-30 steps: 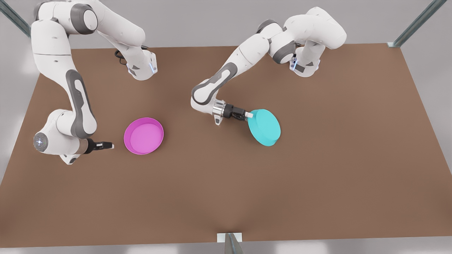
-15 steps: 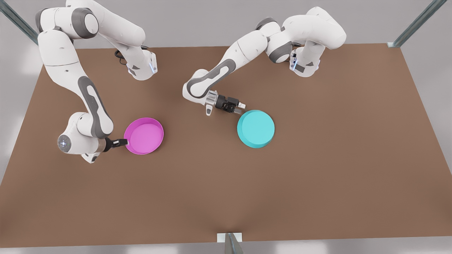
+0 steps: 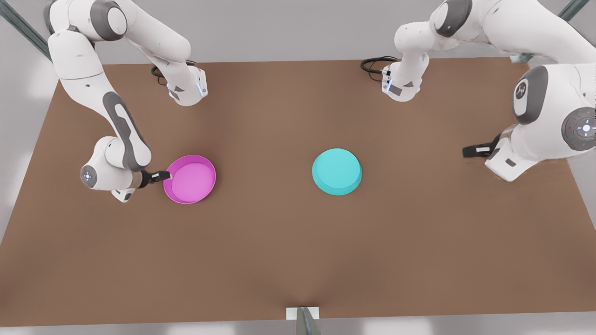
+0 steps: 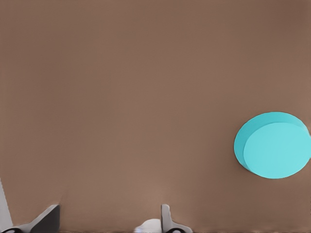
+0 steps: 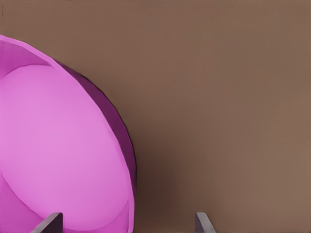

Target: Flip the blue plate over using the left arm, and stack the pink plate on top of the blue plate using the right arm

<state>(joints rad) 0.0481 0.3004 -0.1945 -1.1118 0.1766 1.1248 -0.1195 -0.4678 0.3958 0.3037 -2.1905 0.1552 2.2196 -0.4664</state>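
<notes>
Two plates sit on the brown table (image 3: 298, 260): right gripper (image 3: 164, 175), fingers spread wide, straddles the rim of the round magenta upright dish (image 3: 190, 179); the turquoise upside-down dish (image 3: 336, 171) lies mid-table; left gripper (image 3: 470, 150), fingers apart and empty, hovers far right.

Bare table (image 3: 270, 242) between pink plate (image 3: 190, 179) and blue plate (image 3: 336, 171), both arms off to the sides.

A: What lies under everything?
B: A plain brown table (image 3: 288, 242), bare across its near half.
A: And past it?
B: A grey floor (image 3: 279, 28), with metal frame struts (image 3: 549, 30) at the far corners.
</notes>
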